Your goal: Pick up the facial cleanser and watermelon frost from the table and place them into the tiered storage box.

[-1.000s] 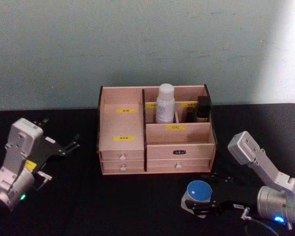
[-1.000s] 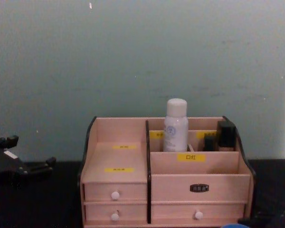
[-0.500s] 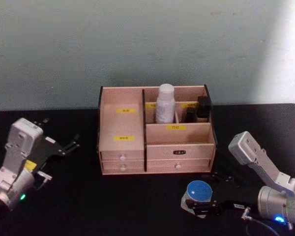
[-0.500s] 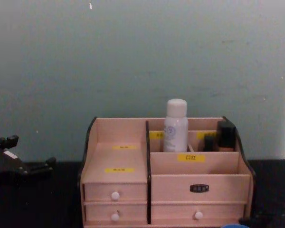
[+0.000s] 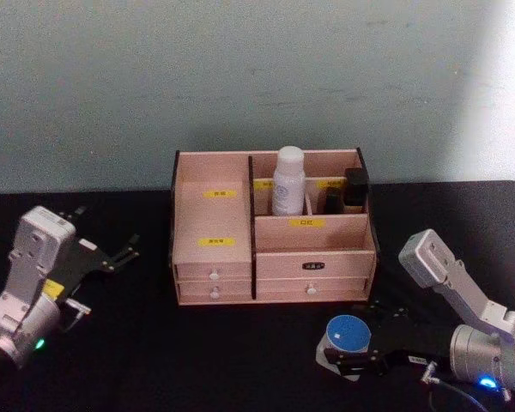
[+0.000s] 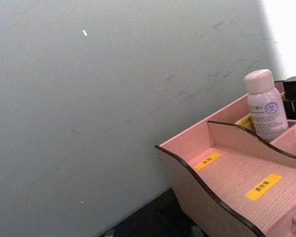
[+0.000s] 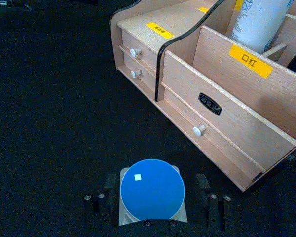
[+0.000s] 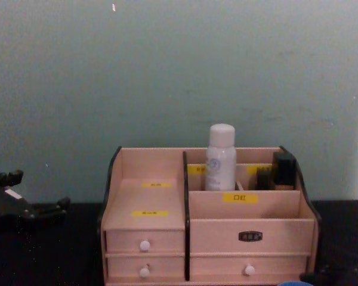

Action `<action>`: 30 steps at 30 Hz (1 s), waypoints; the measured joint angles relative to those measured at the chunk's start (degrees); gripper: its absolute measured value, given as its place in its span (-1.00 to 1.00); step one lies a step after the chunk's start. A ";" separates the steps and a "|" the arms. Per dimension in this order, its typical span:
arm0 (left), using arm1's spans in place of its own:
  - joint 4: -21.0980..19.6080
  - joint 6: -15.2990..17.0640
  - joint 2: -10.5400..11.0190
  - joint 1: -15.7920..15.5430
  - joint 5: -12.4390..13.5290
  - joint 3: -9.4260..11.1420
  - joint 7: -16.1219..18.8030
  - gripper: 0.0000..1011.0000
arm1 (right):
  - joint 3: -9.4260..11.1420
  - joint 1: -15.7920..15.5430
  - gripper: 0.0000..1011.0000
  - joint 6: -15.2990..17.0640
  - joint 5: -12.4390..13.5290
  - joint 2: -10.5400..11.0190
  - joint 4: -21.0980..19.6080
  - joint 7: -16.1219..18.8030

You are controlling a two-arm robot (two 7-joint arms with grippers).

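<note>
My right hand [image 7: 156, 191] sits low on the bench [image 5: 240, 343], fingers apart either side of the blue-lidded jar [image 7: 153, 190], placed to clamp it. The bottle [image 5: 288, 180] already stands in the box [image 5: 313, 249]. My left hand [image 5: 107, 232] is parked well left, open.

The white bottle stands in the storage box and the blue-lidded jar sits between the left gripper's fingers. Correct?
One thing is wrong: the blue-lidded jar sits between the fingers of the right gripper, not the left, as the head view shows. The left gripper hangs left of the tiered storage box. The white bottle does stand in the box.
</note>
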 joint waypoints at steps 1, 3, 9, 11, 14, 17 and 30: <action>0.00 0.00 0.00 0.00 0.00 0.00 0.00 0.98 | 0.00 0.00 0.98 0.00 0.00 0.00 0.00 0.00; 0.00 0.00 0.00 0.00 0.00 0.00 0.00 0.98 | 0.00 0.00 0.98 0.00 0.01 0.00 0.00 0.01; 0.00 0.00 0.00 0.00 0.00 0.00 0.00 0.98 | 0.00 0.00 0.98 0.01 0.03 0.00 0.00 0.02; 0.00 0.00 0.00 0.00 0.00 0.00 0.00 0.98 | 0.00 0.00 0.98 0.01 0.04 0.00 0.00 0.01; 0.00 0.00 0.00 0.00 0.00 0.00 0.00 0.98 | 0.00 0.00 0.98 0.02 0.04 0.00 0.00 0.02; 0.00 0.00 0.00 0.00 0.00 0.00 0.00 0.98 | 0.00 0.00 0.91 0.03 0.06 0.00 0.00 0.02; 0.00 0.00 0.00 0.00 0.00 0.00 0.00 0.98 | 0.00 0.01 0.43 0.03 0.12 0.00 -0.01 0.03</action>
